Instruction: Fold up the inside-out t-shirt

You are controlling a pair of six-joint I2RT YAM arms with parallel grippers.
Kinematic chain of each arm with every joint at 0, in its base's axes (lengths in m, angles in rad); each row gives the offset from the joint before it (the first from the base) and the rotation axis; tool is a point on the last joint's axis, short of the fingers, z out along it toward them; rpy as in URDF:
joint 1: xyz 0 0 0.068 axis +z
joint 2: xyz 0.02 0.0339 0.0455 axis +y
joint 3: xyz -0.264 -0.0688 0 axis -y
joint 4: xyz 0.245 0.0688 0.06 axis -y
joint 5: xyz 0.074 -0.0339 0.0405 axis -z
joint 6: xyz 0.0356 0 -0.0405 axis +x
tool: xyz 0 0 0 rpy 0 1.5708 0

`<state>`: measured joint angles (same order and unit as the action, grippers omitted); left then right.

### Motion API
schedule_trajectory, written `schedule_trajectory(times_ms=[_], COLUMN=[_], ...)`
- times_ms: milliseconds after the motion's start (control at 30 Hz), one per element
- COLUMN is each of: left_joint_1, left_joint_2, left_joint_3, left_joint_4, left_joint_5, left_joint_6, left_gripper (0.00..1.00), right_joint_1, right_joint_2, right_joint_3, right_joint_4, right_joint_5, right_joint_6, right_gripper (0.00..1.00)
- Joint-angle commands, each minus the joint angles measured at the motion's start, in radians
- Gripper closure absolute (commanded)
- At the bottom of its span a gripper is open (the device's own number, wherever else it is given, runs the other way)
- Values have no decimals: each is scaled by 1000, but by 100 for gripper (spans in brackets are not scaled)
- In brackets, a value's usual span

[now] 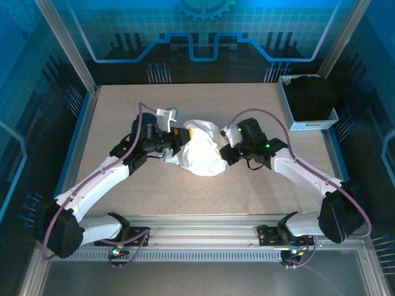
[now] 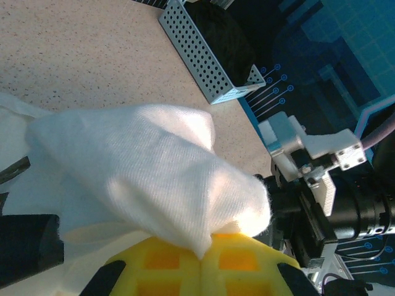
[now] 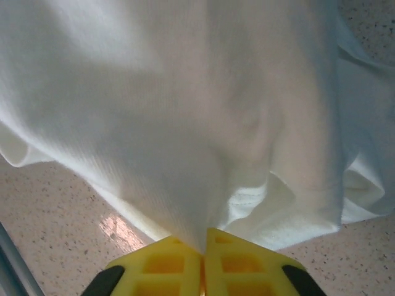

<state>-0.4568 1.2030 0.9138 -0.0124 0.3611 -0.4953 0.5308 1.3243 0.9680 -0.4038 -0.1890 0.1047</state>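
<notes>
1. The left gripper (image 1: 181, 138) meets the inside-out t-shirt (image 1: 202, 153) at the heap's 10 o'clock. From above, its yellow fingertips show at the cloth's upper left edge.
2. In the left wrist view, the yellow pads (image 2: 166, 265) are pressed flat together with a point of white cloth pinched in the seam between them. The bottom edge cuts off the pads, and the billowing fold hides the table just past them.
3. The shirt sits bunched at the middle of the table (image 1: 123, 111). Sleeves and collar cannot be told apart. A yellow speck at its 11 o'clock is the left gripper's pads.
4. The right gripper (image 1: 226, 152) is at the heap's 3 o'clock. In its wrist view, the jaws are closed tight on a gathered fold, and draped cloth covers most of the tabletop.
5. Bare tabletop lies open at the heap's 9 and 6 o'clock. At 2 o'clock, by the table's right edge, a perforated basket (image 1: 308, 125) holds a black garment (image 1: 311, 95), well apart from the shirt.
</notes>
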Motion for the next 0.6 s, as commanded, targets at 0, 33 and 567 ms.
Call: schedule_trajectory(times_ms=[0, 33, 567], left_joint_1=[6, 6, 17], left_joint_2=[-20, -18, 26], left_joint_3=[1, 5, 52], left_joint_4=[-22, -41, -183], left_joint_5=[-62, -100, -442], left_joint_6=[28, 33, 123], left_gripper=[100, 100, 85], right_joint_1=[-9, -13, -28], right_joint_2=[-90, -113, -82], right_joint_3=[48, 51, 144], right_joint_4=[-19, -17, 253], right_joint_5=[-72, -125, -559], right_joint_6=[-17, -12, 300], right_gripper=[97, 99, 100])
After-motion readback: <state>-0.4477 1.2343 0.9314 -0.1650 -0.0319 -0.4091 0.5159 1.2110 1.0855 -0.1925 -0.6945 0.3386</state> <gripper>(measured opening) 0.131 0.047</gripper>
